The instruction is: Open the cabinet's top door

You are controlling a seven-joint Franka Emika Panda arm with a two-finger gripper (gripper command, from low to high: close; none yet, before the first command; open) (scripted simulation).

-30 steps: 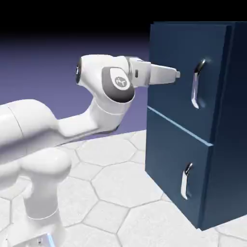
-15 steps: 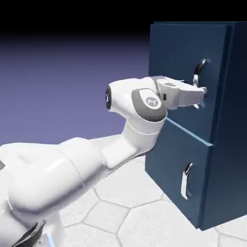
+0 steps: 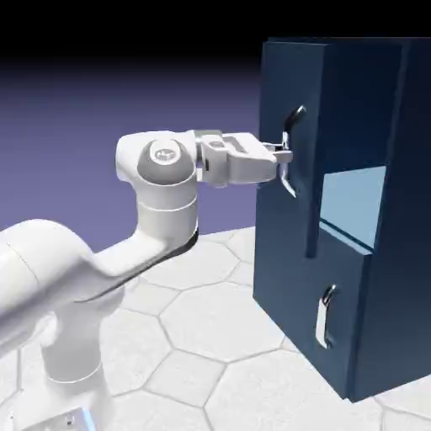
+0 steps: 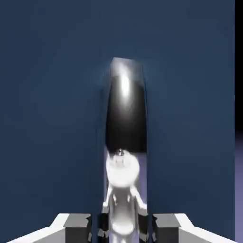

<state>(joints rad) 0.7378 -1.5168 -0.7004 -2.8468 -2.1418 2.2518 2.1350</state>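
Observation:
The navy cabinet (image 3: 396, 320) stands at the exterior view's right. Its top door (image 3: 286, 84) is pulled out from the front, and a light blue inside (image 3: 353, 206) shows behind it. My gripper (image 3: 282, 154) is shut on the top door's curved silver handle (image 3: 292, 164), reaching in level from the left. In the hand view the handle (image 4: 124, 118) runs upright between my fingertips (image 4: 78, 228), which close on its lower part, with the door panel (image 4: 47, 95) filling the picture behind it.
The shorter lower panel (image 3: 295, 286) is closed, its own silver handle (image 3: 324, 316) untouched. The arm's white links (image 3: 160, 219) bend up from the lower left over the hexagon-patterned floor (image 3: 219, 337).
The gripper reached the top handle and shut on it. It then drew back to the left, and the top door came out with it, uncovering the light blue inside.

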